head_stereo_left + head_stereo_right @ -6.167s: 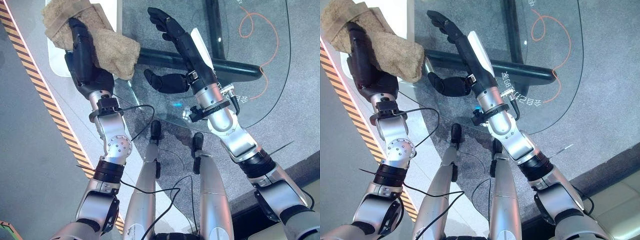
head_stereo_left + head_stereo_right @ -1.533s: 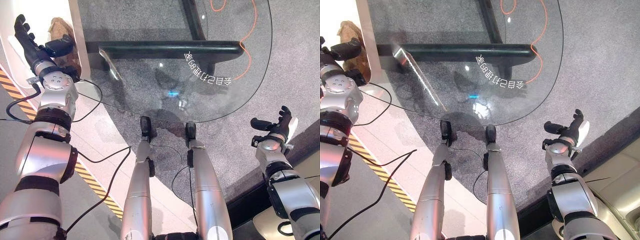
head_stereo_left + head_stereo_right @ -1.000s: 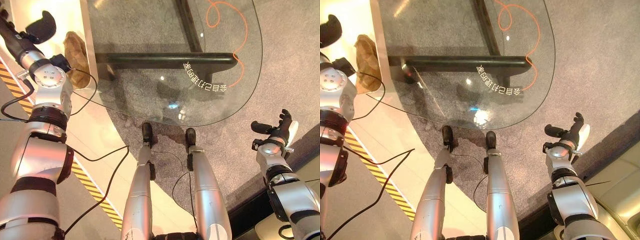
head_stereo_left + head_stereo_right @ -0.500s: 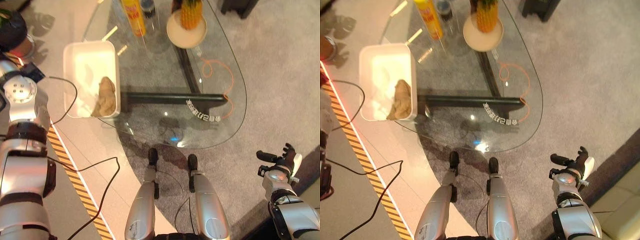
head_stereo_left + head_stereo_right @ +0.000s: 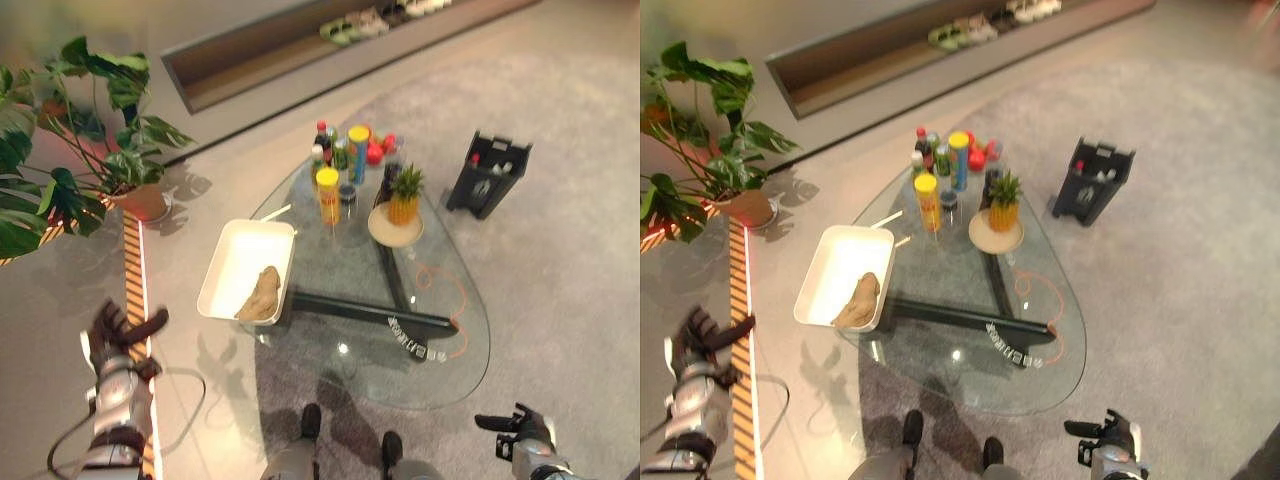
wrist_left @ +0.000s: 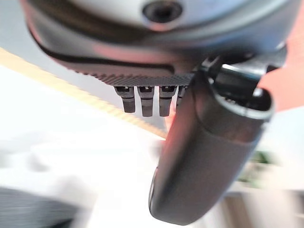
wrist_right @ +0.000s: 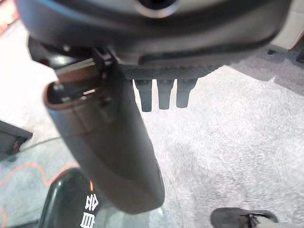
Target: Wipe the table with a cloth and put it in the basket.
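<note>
Both hands are empty rn. Left hand (image 5: 118, 330) hangs out over the floor w/ fingers (image 6: 145, 100) straight and spread, thumb out, well away from the white basket (image 5: 226, 268). Brown cloth (image 5: 260, 294) lies crumpled inside that basket, at the corner nearest the robot, nowhere near either set of fingers. Right hand (image 5: 520, 428) is low over the grey carpet (image 5: 560, 250), fingers relaxed and apart, just off the glass table (image 5: 440, 370) edge. Pineapple (image 5: 404, 196) on a plate + bottles (image 5: 328, 195) sit at the table's far end.
</note>
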Tool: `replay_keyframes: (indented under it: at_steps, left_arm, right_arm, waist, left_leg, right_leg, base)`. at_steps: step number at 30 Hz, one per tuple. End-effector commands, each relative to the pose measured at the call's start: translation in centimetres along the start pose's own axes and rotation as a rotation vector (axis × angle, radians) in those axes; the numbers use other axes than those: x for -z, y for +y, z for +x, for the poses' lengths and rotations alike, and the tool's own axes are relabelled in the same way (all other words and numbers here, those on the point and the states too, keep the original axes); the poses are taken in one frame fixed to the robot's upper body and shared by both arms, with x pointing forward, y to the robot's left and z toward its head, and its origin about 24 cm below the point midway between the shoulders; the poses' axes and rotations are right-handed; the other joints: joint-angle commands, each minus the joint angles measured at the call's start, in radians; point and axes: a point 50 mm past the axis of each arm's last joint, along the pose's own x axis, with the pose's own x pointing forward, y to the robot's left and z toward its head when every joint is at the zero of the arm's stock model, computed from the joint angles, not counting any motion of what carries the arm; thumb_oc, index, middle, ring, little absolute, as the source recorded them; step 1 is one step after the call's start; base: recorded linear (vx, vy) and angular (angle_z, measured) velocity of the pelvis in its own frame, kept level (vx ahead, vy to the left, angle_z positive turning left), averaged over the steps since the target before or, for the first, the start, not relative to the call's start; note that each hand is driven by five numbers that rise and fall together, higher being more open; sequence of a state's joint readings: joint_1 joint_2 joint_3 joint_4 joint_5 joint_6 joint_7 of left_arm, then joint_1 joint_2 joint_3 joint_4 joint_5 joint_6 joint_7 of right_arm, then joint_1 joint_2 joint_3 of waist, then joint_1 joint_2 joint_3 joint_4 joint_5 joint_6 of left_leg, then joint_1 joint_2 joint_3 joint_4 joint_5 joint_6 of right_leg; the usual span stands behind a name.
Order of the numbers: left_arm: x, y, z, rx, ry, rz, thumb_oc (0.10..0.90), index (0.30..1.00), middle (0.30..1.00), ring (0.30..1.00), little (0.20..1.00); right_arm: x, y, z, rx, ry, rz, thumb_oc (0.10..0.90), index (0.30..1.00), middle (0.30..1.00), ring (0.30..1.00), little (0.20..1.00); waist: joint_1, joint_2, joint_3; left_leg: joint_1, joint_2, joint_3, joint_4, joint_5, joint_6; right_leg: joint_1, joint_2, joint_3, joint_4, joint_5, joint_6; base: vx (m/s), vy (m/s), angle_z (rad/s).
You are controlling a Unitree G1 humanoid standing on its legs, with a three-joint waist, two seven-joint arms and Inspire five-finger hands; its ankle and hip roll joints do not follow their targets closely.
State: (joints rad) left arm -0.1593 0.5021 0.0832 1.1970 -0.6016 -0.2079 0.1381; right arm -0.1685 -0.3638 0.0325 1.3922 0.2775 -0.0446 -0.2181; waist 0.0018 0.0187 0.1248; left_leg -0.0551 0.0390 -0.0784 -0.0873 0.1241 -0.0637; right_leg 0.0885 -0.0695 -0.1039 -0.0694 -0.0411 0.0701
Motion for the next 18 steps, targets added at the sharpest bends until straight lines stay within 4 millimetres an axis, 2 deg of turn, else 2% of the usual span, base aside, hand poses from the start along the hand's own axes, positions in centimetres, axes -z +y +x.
replay_keyframes:
  at_steps: [1,2,4,5,6,10,15,18]
  left_arm:
    - [-2.9,-2.2,0.6,0.114,-0.099,0.092,0.800,0.900,0.900,0.900,0.900]
    - [-1.3,-2.2,0.4,0.142,-0.036,0.132,0.800,0.900,0.900,0.900,0.900]
    - [0.1,-2.4,0.1,0.174,0.025,0.162,0.800,0.900,0.900,0.900,0.900]
    - [0.1,-2.4,0.1,0.174,0.025,0.162,0.800,0.900,0.900,0.900,0.900]
    - [2.7,-2.8,-0.6,0.231,0.126,0.254,0.800,0.900,0.900,0.900,0.900]
    - [6.9,-3.3,-2.3,0.317,0.290,0.437,0.800,0.900,0.900,0.900,0.900]
    - [9.6,-3.4,-3.6,0.383,0.390,0.604,0.800,0.900,0.900,0.900,0.900]
    - [10.0,-3.4,-3.9,0.384,0.410,0.622,0.800,0.900,0.900,0.900,0.900]
  right_arm:
    - [1.9,-3.0,0.2,0.055,0.060,-0.122,0.800,0.900,0.900,0.900,0.900]
    - [2.2,-2.9,0.1,0.041,0.076,-0.142,0.800,0.900,0.900,0.900,0.900]
    - [2.4,-2.7,0.1,0.032,0.085,-0.164,0.800,0.900,0.900,0.900,0.900]
    - [2.4,-2.7,0.1,0.032,0.085,-0.164,0.800,0.900,0.900,0.900,0.900]
    - [2.8,-2.2,0.0,-0.003,0.099,-0.225,0.800,0.900,0.900,0.900,0.900]
    - [3.4,-1.1,-0.2,-0.066,0.128,-0.306,0.800,0.900,0.900,0.900,0.900]
    - [3.6,0.1,-0.4,-0.125,0.127,-0.395,0.800,0.900,0.900,0.900,0.900]
    - [3.7,0.3,-0.5,-0.134,0.127,-0.424,0.800,0.900,0.900,0.900,0.900]
  waist:
    - [-0.001,0.012,-0.065]
    - [-0.003,0.012,-0.071]
    - [-0.003,0.012,-0.075]
    - [-0.003,0.012,-0.075]
    - [-0.003,0.012,-0.082]
    - [-0.002,0.011,-0.090]
    - [-0.006,0.011,-0.091]
    - [-0.009,0.012,-0.091]
  left_leg:
    - [0.050,0.016,0.038,0.000,-0.102,-0.026]
    - [0.056,0.020,0.046,0.000,-0.105,-0.029]
    - [0.060,0.023,0.051,0.000,-0.107,-0.031]
    - [0.060,0.023,0.051,0.000,-0.107,-0.031]
    - [0.068,0.028,0.060,0.000,-0.112,-0.032]
    - [0.079,0.034,0.072,0.000,-0.119,-0.032]
    - [0.082,0.037,0.079,0.000,-0.123,-0.029]
    - [0.082,0.038,0.084,0.000,-0.123,-0.030]
  right_leg:
    - [-0.060,-0.084,0.051,-0.013,0.086,0.077]
    - [-0.054,-0.085,0.049,-0.015,0.084,0.078]
    - [-0.049,-0.085,0.047,-0.017,0.082,0.078]
    - [-0.049,-0.085,0.047,-0.017,0.082,0.078]
    - [-0.041,-0.087,0.039,-0.018,0.077,0.079]
    - [-0.030,-0.087,0.026,-0.018,0.071,0.078]
    - [-0.026,-0.084,0.026,-0.018,0.065,0.075]
    - [-0.027,-0.084,0.027,-0.018,0.064,0.074]
  base:
    - [0.05,0.027,-0.02]
    - [0.04,0.020,0.00]
    - [0.00,0.005,-0.03]
    - [0.03,0.023,-0.07]
    - [0.03,0.021,-0.06]
    - [0.03,0.024,-0.06]
    - [0.00,0.000,0.00]
    - [0.00,0.000,0.00]
